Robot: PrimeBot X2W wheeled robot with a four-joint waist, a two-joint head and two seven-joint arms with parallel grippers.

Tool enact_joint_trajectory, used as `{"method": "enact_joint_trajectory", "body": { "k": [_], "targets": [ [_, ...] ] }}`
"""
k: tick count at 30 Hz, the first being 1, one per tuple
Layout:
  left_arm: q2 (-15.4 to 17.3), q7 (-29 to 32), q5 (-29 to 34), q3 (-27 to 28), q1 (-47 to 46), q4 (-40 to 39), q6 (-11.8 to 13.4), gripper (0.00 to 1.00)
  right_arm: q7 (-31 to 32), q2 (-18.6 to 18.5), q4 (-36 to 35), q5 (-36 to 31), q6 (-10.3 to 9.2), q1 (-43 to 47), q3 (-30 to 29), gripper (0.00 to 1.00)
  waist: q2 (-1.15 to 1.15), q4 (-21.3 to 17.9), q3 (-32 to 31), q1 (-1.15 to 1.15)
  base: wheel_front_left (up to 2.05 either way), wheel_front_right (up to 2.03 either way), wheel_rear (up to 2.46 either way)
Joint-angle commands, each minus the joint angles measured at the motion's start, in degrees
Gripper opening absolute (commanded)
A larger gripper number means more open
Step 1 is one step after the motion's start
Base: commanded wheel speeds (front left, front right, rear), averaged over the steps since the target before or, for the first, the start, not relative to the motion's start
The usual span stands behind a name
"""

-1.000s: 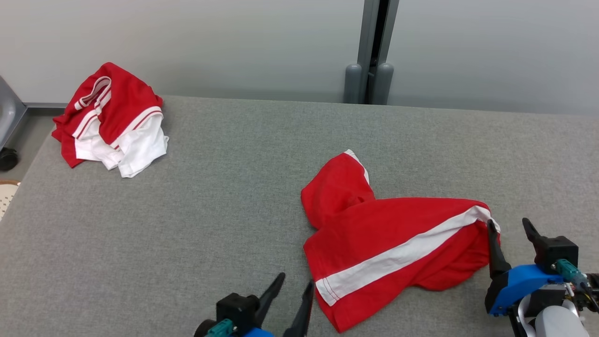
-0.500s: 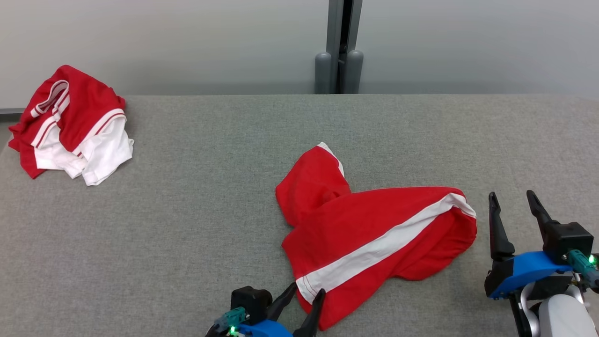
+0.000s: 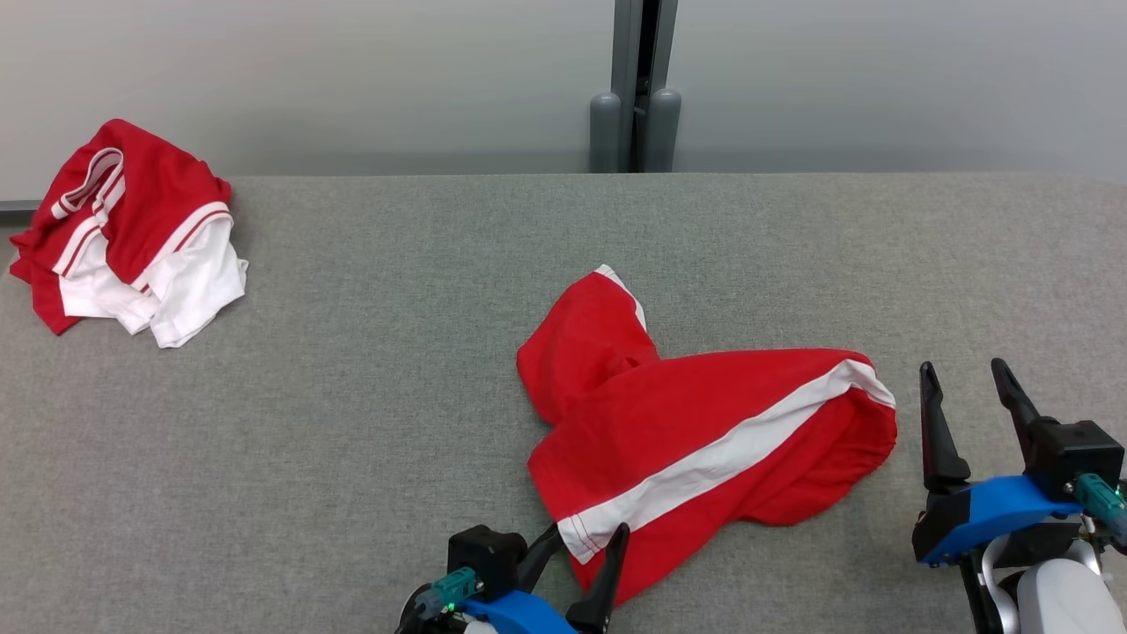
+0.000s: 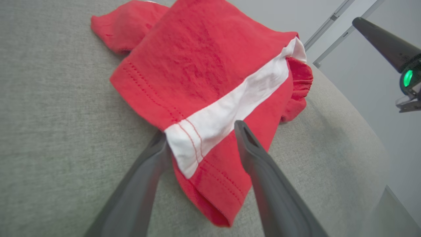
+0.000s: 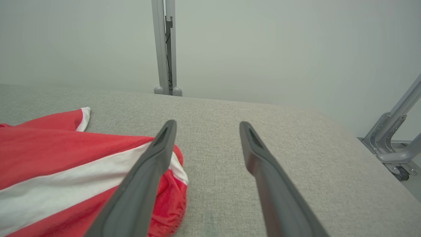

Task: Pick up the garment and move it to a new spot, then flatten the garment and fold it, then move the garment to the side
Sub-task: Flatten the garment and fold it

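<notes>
The garment [image 3: 696, 440], a pair of red shorts with a white stripe [image 3: 704, 467] down the side, is lying crumpled on the grey padded table [image 3: 352, 423], right of centre and towards the near edge, with one leg bunching up towards the far side. A second red and white bundle of clothing [image 3: 132, 238] is sitting at the far left corner of the table, well apart from it. Compared with half a second ago, the left gripper [image 3: 588, 530] is reaching slightly further in and its fingers are staying wide open, so that they are now straddling the near hem corner where the white stripe ends; the garment itself is lying as it was, and the right gripper [image 3: 961, 365] is holding the same place. In the left wrist view the left gripper [image 4: 200, 130] is showing one finger at the edge of the white hem and the other over the red cloth beside it, open and gripping nothing; whether either is touching the fabric cannot be told. The right gripper is standing just to the right of the waistband end, its fingers pointing towards the far side, open and empty, with the nearer finger just beside the gathered red fabric [image 5: 65, 148] in the right wrist view
</notes>
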Motion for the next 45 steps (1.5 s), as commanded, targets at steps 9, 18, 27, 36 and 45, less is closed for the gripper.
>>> {"method": "enact_joint_trajectory", "body": {
  "k": [9,18,27,36,45],
  "targets": [
    [0.0,-2.2,-0.6,-0.5,-1.8,-0.7,1.1,0.00,-0.1,0.1,-0.2,0.8,0.01,0.9,1.0,1.00,0.00,-0.6,-0.3,0.00,0.00,0.00,0.00],
    [4.2,-4.3,-0.5,4.2,-1.9,-2.7,3.4,0.00,-0.4,0.0,-0.2,1.1,0.01,2.1,0.2,1.00,0.00,0.3,-1.4,0.00,0.00,0.00,0.00],
    [12.0,-3.2,-1.0,8.3,0.4,-5.0,5.9,0.00,-0.2,0.0,1.1,2.4,0.01,4.2,1.3,1.00,0.00,1.3,-2.6,0.00,0.00,0.00,0.00],
    [11.8,-3.4,-0.9,8.3,-0.7,0.2,5.2,1.00,-0.8,0.0,2.6,3.5,0.01,4.4,2.7,1.00,0.00,1.2,-3.1,0.00,0.00,0.00,0.00],
    [12.0,-5.1,3.2,11.2,-0.6,-2.2,6.5,1.00,-1.3,0.0,2.8,4.3,0.01,4.7,3.5,1.00,0.00,2.6,-4.2,0.00,0.00,0.00,0.00]
  ]
}}
